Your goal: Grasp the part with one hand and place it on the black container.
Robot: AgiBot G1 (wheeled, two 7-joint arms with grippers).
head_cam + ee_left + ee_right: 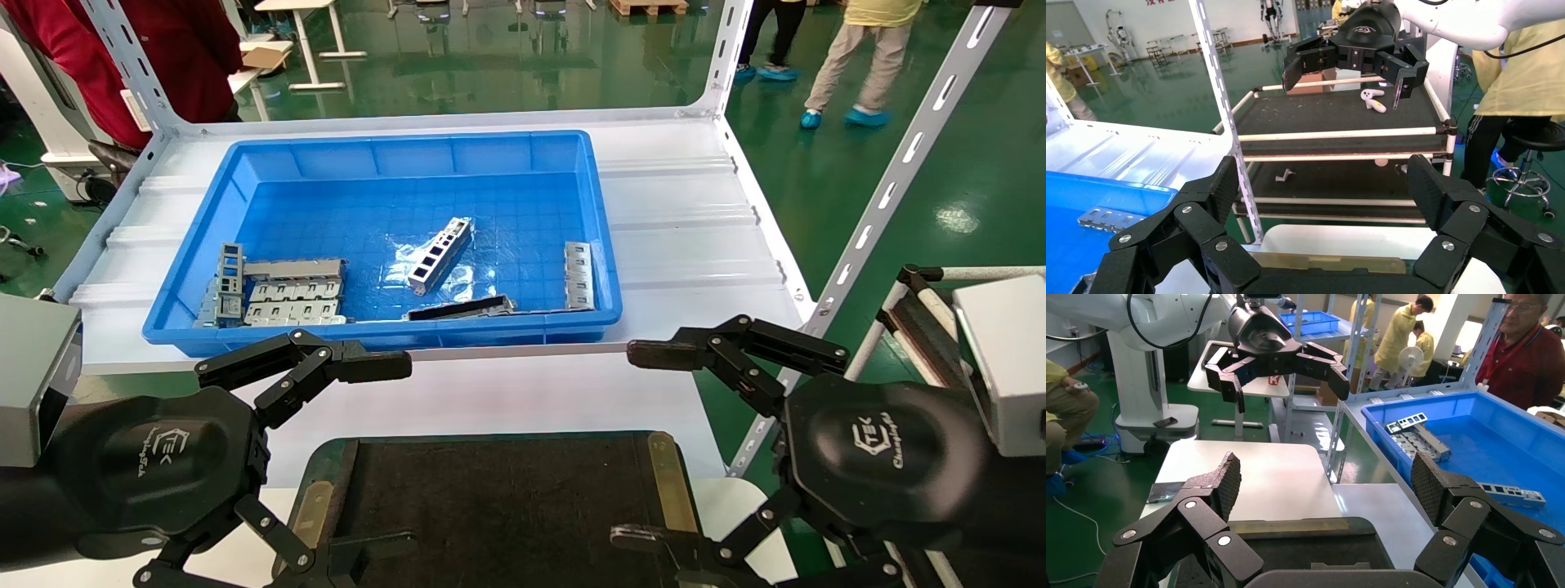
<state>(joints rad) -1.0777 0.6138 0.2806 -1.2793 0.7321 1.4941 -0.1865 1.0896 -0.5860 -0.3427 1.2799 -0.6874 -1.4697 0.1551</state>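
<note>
Silver-grey metal marks the part point(440, 255), a slim bar with one row of square cut-outs, lying at a slant on the floor of the blue bin point(245, 167), roughly at its middle and touched by nothing. The bin sits on a white shelf point(695, 229). In the bin's left near corner lie wider grey multi-row blocks point(282, 291); a flat black strip point(462, 308) rests near the front wall, and another grey bar point(578, 275) lies by the right wall.

Nearer the robot, the black container point(490, 506) rests on a white desk point(490, 392), brass-coloured strips along its left and right sides, its dark surface bare.

Left claw point(384, 453) hovers over the container's left edge, its fingers spread wide and holding nothing; the left wrist view shows the same gap between its pads point(1226, 184). Right claw point(645, 445) hovers over the container's right edge, likewise spread and holding nothing, as its own wrist view confirms point(1324, 496). Both claws are well apart from the part.
</note>
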